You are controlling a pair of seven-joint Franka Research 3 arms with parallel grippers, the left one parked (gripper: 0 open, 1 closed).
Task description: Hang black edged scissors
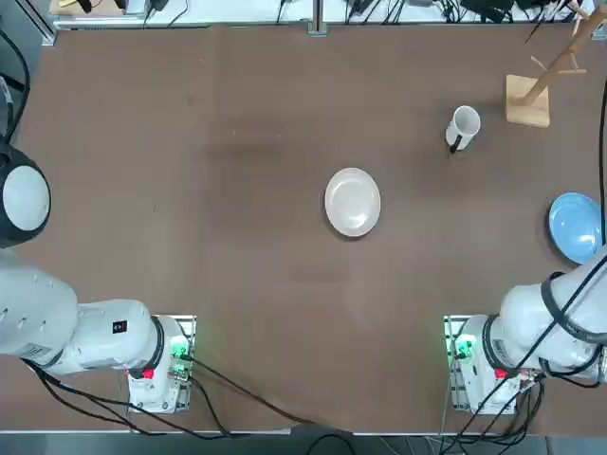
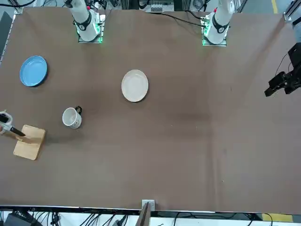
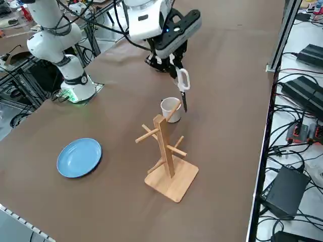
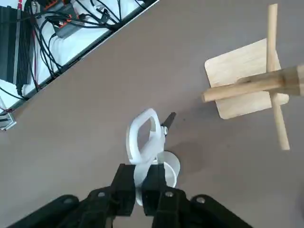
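1. Scissors with white loop handles and dark blades (image 4: 143, 151) are in my right claw (image 4: 140, 172), its two black fingers (image 4: 124, 185) closed together on one handle loop. The other loop sticks out beyond my fingertips, and the blades hang downward, clear of my grip.

2. My claw and the scissors are over the far right part of the brown table (image 1: 256, 237). The pale wooden rack with pegs (image 3: 164, 146) stands upright near them, its square base (image 3: 184, 176) on the tabletop. The white mug with a black handle (image 1: 463, 127) sits just left of that base.

3. The table's far edge runs beyond rack and mug. Brown surface spreads widely to the left of the mug, around the round white plate (image 1: 352, 202). The round blue plate (image 1: 576, 227) lies to the right, nearer than the rack.

4. My right wrist view shows the loop between my fingers; the right side view shows the rack's pegs pointing several ways. The white plate appears in the top and front views, but not in the right side view.
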